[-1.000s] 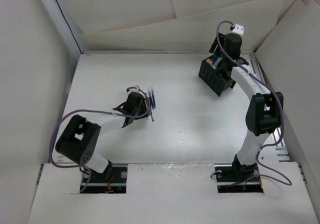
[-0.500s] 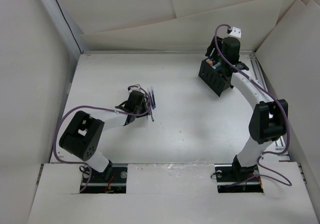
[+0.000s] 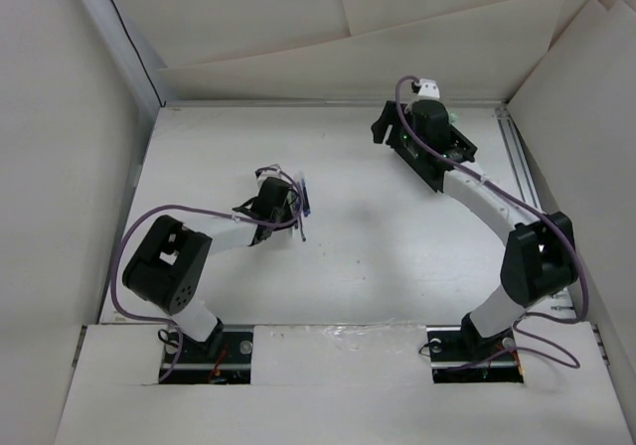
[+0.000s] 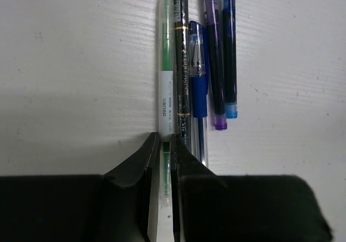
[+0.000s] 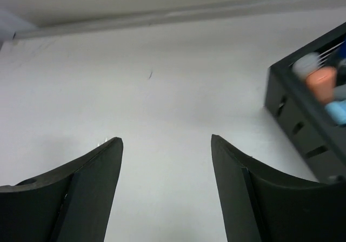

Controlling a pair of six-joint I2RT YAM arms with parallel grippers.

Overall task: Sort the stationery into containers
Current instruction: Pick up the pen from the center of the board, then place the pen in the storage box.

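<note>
Left end effector (image 4: 164, 151) was clamped on the green highlighter (image 4: 166, 64), the 9 o'clock end of a row of pens lying side by side on the desk (image 4: 65, 64). Dark pen (image 4: 181, 53) touched it, then blue pen (image 4: 198, 82) and purple refill (image 4: 213, 64). Right end effector (image 5: 166, 145) was spread apart over the desk. Black organizer (image 5: 303, 126) sat at its 3 o'clock, holding an orange piece (image 5: 321, 80) and a light-blue piece (image 5: 335, 111).

The right gripper (image 5: 165, 139) is swinging left off the black organizer (image 5: 303, 118). The left gripper (image 4: 164, 140), clamping the green highlighter (image 4: 166, 91), is inching forward.
</note>
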